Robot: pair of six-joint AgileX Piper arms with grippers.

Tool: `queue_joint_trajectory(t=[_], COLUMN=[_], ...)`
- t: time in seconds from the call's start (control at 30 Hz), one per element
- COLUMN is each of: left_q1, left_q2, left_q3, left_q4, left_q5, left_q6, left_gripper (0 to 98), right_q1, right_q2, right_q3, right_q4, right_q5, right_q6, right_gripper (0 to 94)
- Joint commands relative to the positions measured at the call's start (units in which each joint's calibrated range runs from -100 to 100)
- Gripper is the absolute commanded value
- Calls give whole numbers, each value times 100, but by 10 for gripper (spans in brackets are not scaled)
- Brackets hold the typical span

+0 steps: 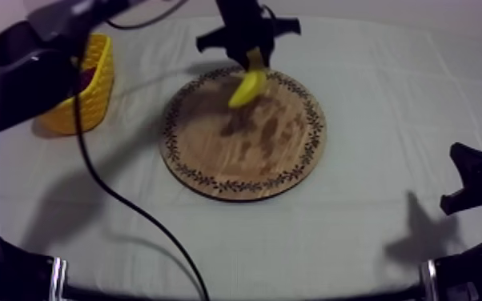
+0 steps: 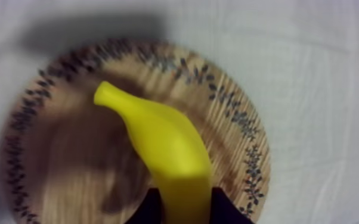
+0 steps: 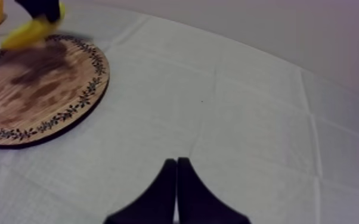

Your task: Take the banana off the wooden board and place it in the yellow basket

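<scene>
**Banana pinched by one end, the whole carry to the basket ahead**

Our left gripper (image 1: 254,56) is clamped on one end of the banana (image 1: 248,86). The banana hangs tilted over the far part of the wooden board (image 1: 244,164), free end lowest and, as far as we can judge, clear of the wood.

The grip is our main worry. The fingers (image 2: 226,210) pinch only the end of a smooth, curved toy, so a quick swing to the left could make it pivot or slip out onto the cloth (image 1: 356,228).

The yellow basket (image 1: 100,92) stands at the far left, well apart from the board, and its wall looks tall. If we travel too low, the dangling end may catch the rim and tip the basket or knock the banana loose.

Our right gripper (image 3: 176,164) rests at the near right, fingers together on nothing, out of the path.
</scene>
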Motion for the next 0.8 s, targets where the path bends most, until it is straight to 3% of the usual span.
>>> queue_joint_trajectory(t=[0.0, 0.2, 0.5, 0.77], left_q1=[-76, -363, -981, -1778], left_q2=[-884, -2223, -3764, -4433], left_q3=[377, 1097, 1885, 2789], left_q4=[-142, -504, -1028, -1201], left_q5=[-2, -3, -8, -65], left_q6=[8, -20, -324, -891], left_gripper=[91, 99, 149, 172], right_q1=[1, 1, 1, 1], right_q2=[0, 0, 0, 0], right_q3=[-3, -3, -3, -3], right_q4=[1, 1, 1, 1], right_q5=[3, 3, 3, 3], right_q6=[2, 2, 1, 2], right_gripper=[3, 3, 3, 3])
